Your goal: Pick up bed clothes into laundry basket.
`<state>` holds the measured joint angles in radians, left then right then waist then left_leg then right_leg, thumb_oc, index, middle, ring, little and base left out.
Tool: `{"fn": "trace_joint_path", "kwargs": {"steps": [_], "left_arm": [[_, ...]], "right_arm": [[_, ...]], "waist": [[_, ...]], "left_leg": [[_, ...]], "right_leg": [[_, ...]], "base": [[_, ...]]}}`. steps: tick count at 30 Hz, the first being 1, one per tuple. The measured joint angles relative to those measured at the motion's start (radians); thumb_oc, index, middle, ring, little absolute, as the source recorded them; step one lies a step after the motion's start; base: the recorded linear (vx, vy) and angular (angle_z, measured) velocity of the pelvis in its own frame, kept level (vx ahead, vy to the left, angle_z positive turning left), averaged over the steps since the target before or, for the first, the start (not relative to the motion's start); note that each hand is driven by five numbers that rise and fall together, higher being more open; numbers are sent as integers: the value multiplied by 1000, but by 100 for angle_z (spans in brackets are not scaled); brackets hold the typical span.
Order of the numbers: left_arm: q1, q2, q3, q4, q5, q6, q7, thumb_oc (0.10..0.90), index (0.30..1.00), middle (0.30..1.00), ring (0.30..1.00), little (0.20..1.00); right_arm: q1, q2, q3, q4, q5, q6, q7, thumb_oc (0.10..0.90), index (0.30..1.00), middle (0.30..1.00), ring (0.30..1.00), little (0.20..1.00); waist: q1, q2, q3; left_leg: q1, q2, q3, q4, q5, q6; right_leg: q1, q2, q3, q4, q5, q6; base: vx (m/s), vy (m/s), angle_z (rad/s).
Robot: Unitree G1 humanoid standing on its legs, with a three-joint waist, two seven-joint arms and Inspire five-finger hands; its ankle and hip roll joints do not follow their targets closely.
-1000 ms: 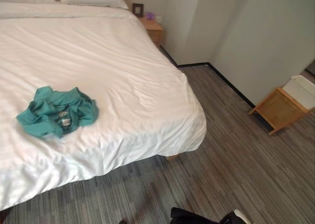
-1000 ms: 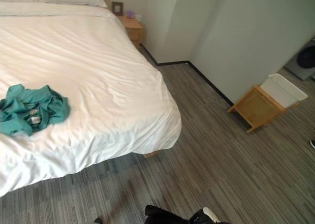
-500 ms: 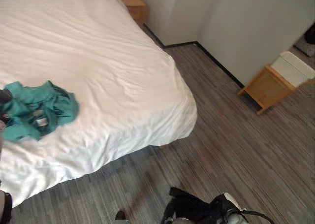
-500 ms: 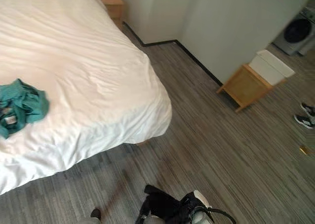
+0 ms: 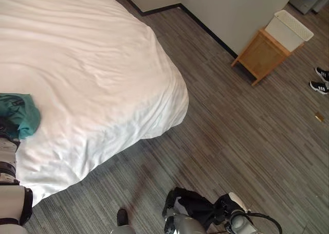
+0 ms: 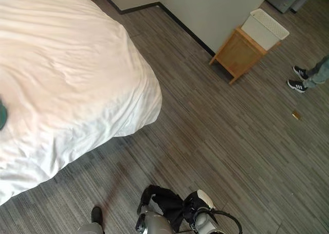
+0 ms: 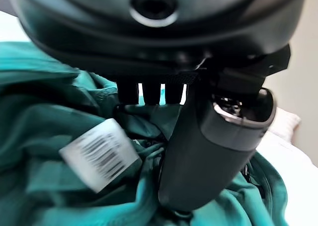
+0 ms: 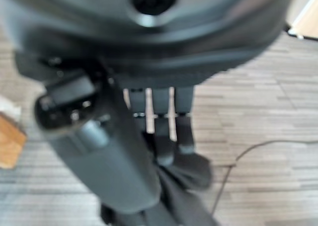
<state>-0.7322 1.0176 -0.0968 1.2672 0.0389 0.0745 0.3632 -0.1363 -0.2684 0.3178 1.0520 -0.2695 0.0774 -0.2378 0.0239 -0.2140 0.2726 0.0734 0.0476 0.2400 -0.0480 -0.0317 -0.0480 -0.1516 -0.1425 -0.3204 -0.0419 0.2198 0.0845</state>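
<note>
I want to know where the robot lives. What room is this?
Probably a bedroom: a big bed with white covers, teal clothes lying on it, and a white laundry basket by the wall.

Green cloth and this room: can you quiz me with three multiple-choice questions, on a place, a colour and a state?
1. Where does the green cloth lie?
A. on the bed
B. on the floor
C. on a chair
2. What colour is the basket?
A. red
B. white
C. blue
3. The right robot hand is:
A. open, empty
B. shut on dark cloth
C. flat on a wall
Answers: 1 A, it rests on the bed; 2 B, white on its wooden stand; 3 B, fingers curl round the cloth.
</note>
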Motion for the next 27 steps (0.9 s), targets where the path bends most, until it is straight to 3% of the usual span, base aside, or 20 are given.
{"fn": "trace_joint_path", "kwargs": {"steps": [7, 10, 11, 12, 14, 17, 19, 21, 22, 23, 24, 25, 27], "left_arm": [[-25, 13, -16, -38, 41, 60, -25, 400, 300, 300, 300, 300], [68, 39, 48, -428, 27, 87, 24, 400, 300, 300, 300, 300], [157, 42, 120, -666, 4, 56, 67, 400, 300, 300, 300, 300], [204, 41, 153, -800, -2, 25, 109, 400, 300, 300, 300, 300], [250, 34, 198, -975, -3, -15, 162, 400, 300, 300, 300, 300], [280, -67, 261, -1244, -1, -71, 233, 400, 300, 300, 300, 300], [315, -140, 258, -1406, 35, -104, 228, 400, 300, 300, 300, 300], [343, -167, 213, -1464, 64, -143, 193, 400, 300, 300, 300, 300], [374, -204, 232, -1521, 58, -144, 178, 400, 300, 300, 300, 300], [408, -267, 231, -1567, 55, -163, 158, 400, 300, 300, 300, 300], [506, -347, 244, -1628, 47, -181, 91, 400, 300, 300, 300, 300], [618, -389, 223, -1653, 34, -191, 45, 400, 300, 300, 300, 300], [793, -389, 224, -1654, 27, -187, -34, 400, 300, 300, 300, 300]], "right_arm": [[-3, 0, 4, -1, 0, 0, -5, 400, 300, 300, 300, 300], [12, -1, -7, -16, 2, 3, -4, 400, 300, 300, 300, 300], [29, -2, -41, -51, 9, 2, -6, 400, 300, 300, 300, 300], [37, -7, -50, -84, 10, 10, -9, 400, 300, 300, 300, 300], [18, -22, -53, -137, 8, 12, -12, 400, 300, 300, 300, 300], [22, -46, -78, -265, -14, 7, -37, 400, 300, 300, 300, 300], [23, -60, -97, -357, -41, -6, -50, 400, 300, 300, 300, 300], [6, -61, -120, -388, -58, -13, -58, 400, 300, 300, 300, 300], [12, -69, -135, -448, -59, 5, -59, 400, 300, 300, 300, 300], [30, -101, -168, -526, -63, -10, -41, 400, 300, 300, 300, 300], [86, -119, -246, -643, -52, -31, -21, 400, 300, 300, 300, 300], [109, -147, -262, -665, -42, -61, -36, 400, 300, 300, 300, 300], [139, -188, -278, -683, -31, -69, -35, 400, 300, 300, 300, 300]], "waist": [[6, 21, -8], [40, 26, -6], [58, 26, -6], [66, 31, -3], [74, 38, 1], [72, 51, 2], [68, 56, 3], [54, 51, 2], [73, 62, 2], [77, 99, 23], [75, 149, 30], [84, 166, 21], [122, 145, 2]], "left_leg": [[30, -1, -20, -11, 2, -1], [29, 0, -59, -11, 5, -5], [29, 0, -66, -11, 5, -6], [36, -4, -72, -11, 5, -6], [45, -9, -80, -9, 5, -6], [44, -21, -84, -4, 7, -4], [45, -25, -70, 8, 0, 4], [48, -36, -44, 19, -4, 6], [12, -20, 3, 59, -18, 28], [6, 23, 37, 71, -21, 32], [-1, 48, 43, 78, -21, 34], [24, 66, 89, 83, -27, 35], [64, 64, 169, 77, -36, 41]], "right_leg": [[50, -10, -7, -27, -9, -13], [76, -9, -33, -38, -18, -26], [80, -9, -34, -37, -19, -27], [88, -10, -34, -37, -19, -27], [103, -15, -34, -37, -19, -27], [105, -28, -32, -34, -13, -17], [103, -32, -33, -27, -3, -4], [97, -25, -28, -41, 20, 5], [72, -22, -44, -50, 63, 63], [50, -25, -96, 1, 37, 125], [7, -79, -242, 252, -111, 10], [21, -130, -301, 420, -206, -2], [58, -250, -362, 573, -302, 0]], "base": [[23, 3, 9], [11, 11, 35], [-62, 28, 26], [-58, 16, 17], [-100, -13, 14], [-195, -74, 6], [-260, -47, -14], [-333, -38, -34], [-363, 16, -68], [-457, 49, -66], [-366, 123, -78], [-188, 37, -86], [-146, -44, -117]]}}
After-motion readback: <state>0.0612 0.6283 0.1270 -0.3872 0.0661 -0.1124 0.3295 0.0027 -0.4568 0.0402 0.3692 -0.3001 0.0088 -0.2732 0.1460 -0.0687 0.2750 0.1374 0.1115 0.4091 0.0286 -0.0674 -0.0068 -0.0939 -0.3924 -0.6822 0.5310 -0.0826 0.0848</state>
